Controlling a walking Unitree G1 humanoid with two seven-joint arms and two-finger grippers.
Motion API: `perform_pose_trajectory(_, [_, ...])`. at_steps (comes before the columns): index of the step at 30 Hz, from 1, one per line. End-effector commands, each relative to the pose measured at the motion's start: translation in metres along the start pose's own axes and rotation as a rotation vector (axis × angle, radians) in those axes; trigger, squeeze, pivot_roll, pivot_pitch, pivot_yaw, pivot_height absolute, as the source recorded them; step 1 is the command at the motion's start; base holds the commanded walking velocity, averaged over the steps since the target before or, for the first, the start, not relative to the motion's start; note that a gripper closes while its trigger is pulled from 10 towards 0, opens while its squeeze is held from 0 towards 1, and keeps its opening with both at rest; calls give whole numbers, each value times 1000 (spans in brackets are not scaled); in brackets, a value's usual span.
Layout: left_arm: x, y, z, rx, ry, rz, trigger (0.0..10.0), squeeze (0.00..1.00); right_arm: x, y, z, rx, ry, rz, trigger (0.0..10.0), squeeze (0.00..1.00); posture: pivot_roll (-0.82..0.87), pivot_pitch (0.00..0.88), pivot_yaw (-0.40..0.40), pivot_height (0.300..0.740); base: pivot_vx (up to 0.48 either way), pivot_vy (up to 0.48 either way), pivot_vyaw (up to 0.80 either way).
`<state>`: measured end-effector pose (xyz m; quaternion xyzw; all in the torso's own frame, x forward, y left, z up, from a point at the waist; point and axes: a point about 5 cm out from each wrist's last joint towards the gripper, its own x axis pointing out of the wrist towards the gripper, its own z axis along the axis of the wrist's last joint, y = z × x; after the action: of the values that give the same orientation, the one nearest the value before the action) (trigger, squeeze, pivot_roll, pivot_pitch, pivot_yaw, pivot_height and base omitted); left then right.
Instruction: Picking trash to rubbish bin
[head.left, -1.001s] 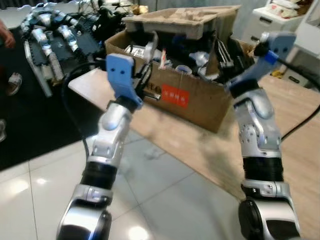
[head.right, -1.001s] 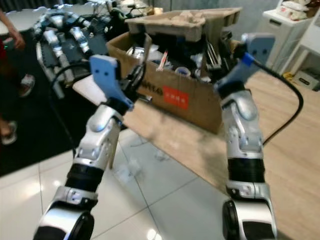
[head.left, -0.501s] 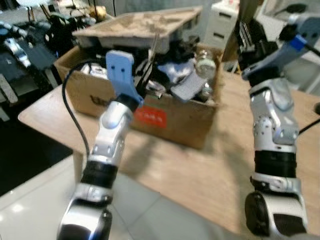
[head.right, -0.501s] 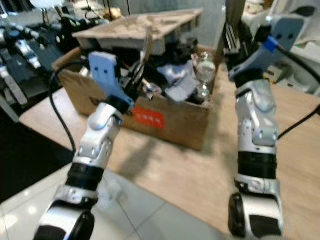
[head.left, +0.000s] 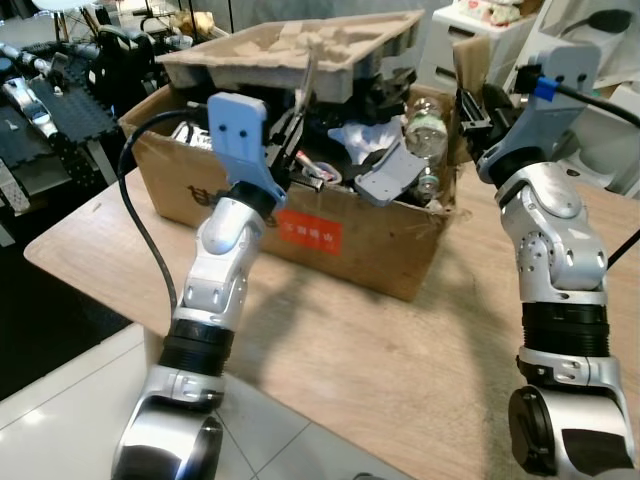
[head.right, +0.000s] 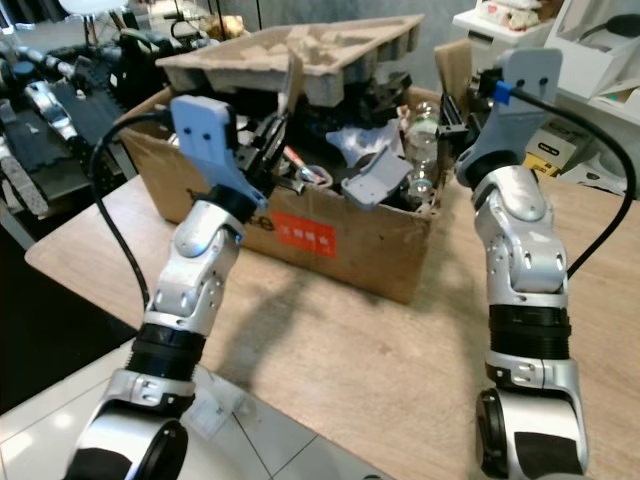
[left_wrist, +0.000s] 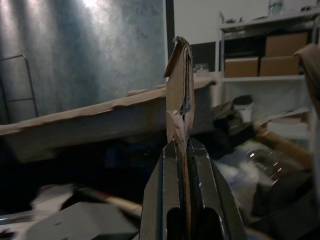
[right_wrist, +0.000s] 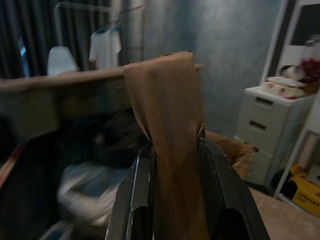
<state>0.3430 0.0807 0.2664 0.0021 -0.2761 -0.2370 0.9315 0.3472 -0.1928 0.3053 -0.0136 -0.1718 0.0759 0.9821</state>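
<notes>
Trash-filled cardboard box (head.left: 350, 235) sits on the counter (head.left: 400, 350); my left gripper (left_wrist: 181, 150) and right gripper (right_wrist: 175, 150) fingers each clamp a loose piece of cardboard. Next I swing my right arm up and out to the right.

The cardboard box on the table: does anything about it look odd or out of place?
Yes. The cardboard box is overfilled: a moulded pulp tray lies tilted across its top and a grey part leans over the front wall. Both the left gripper and right gripper are clamped on loose pieces of cardboard.
</notes>
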Motion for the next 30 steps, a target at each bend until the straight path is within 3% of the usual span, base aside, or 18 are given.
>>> perform_pose_trajectory(1, [-3, 1, -6, 42, 43, -14, 10000, 0, -4, 6, -13, 16, 82, 59, 10000, 0, -78, 75, -4, 740, 0, 0, 0])
perform_pose_trajectory(4, [-3, 0, -6, 51, 46, -15, 10000, 0, -9, 14, -20, 17, 136, 135, 10000, 0, -83, 77, -4, 740, 0, 0, 0])
perform_pose_trajectory(5, [-3, 0, -7, 53, 48, -18, 10000, 0, -11, 15, -24, 16, 160, 149, 10000, 659, -83, 77, -4, 740, 0, 0, 0])
perform_pose_trajectory(6, [-3, 0, -7, 53, 48, -18, 10000, 0, -11, 15, -24, 16, 160, 149, 10000, 659, -83, 77, -4, 740, 0, 0, 0])
perform_pose_trajectory(7, [-3, -1, -7, 54, 51, -22, 10000, 0, -13, 16, -26, 21, 181, 162, 10000, 1000, -83, 77, -4, 740, 0, 0, 0])
perform_pose_trajectory(14, [-3, -6, -9, 64, 60, -50, 10000, 0, -17, 18, -29, 28, 221, 180, 10000, 1000, -87, 75, -4, 740, 0, 0, 0])
perform_pose_trajectory(19, [-2, -11, -10, 63, 61, -73, 10000, 0, -16, 15, -23, 25, 175, 164, 10000, 1000, -90, 71, -6, 740, 0, 0, 0])
perform_pose_trajectory(20, [-2, -13, -10, 62, 61, -81, 10000, 0, -14, 17, -7, 87, 69, 175, 10000, 35, -91, 69, -6, 740, 0, 0, 0])
perform_pose_trajectory(22, [-2, -18, -11, 76, 66, -112, 10000, 0, -16, 20, 28, 289, -162, 221, 10000, 0, -93, 69, -3, 740, 0, 0, 0])
perform_pose_trajectory(23, [-2, -18, -11, 76, 66, -112, 10000, 0, -16, 20, 28, 289, -162, 221, 10000, 0, -93, 69, -3, 740, 0, 0, 0])
perform_pose_trajectory(24, [-2, -19, -12, 88, 69, -127, 10000, 0, -19, 20, 38, 364, -236, 245, 10000, 0, -93, 70, -1, 740, 0, 0, 0])
perform_pose_trajectory(30, [-3, -23, -13, 140, 79, -165, 10000, 0, -27, 23, 49, 456, -312, 328, 10000, 0, -95, 73, 4, 740, 0, 0, 0])
